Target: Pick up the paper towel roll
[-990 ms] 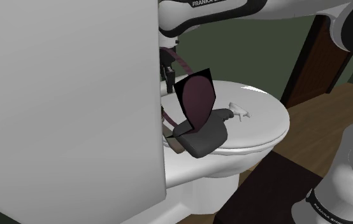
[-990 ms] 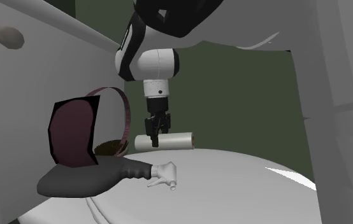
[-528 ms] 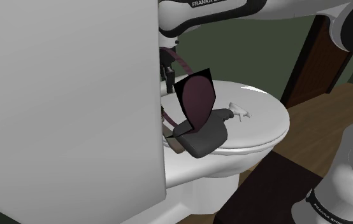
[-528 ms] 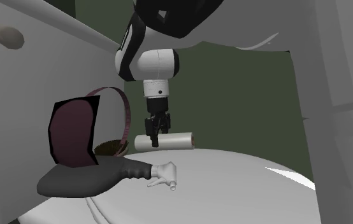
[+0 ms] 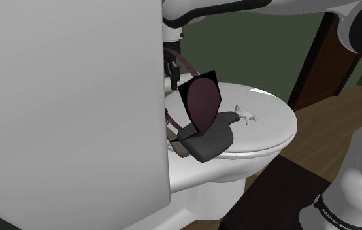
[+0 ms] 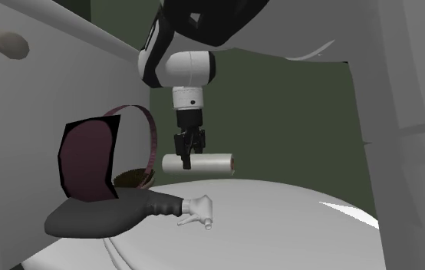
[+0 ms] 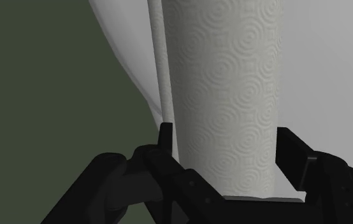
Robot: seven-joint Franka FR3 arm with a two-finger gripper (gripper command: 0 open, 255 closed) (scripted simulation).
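The gripper (image 6: 186, 159) is closed on the roll (image 6: 212, 162) near one end, with a finger (image 7: 289, 151) on each side of its embossed wall. The roll lies level behind the toilet lid (image 6: 280, 215), seemingly just off it, though the gap is hard to judge. To lift well, I would hold the squeeze firm and rise straight up, since the long free end could droop or twist, and steer clear of the maroon hoop (image 6: 152, 142) just beside the gripper

Dim, even light; glare streak on the toilet lid (image 5: 268, 125).
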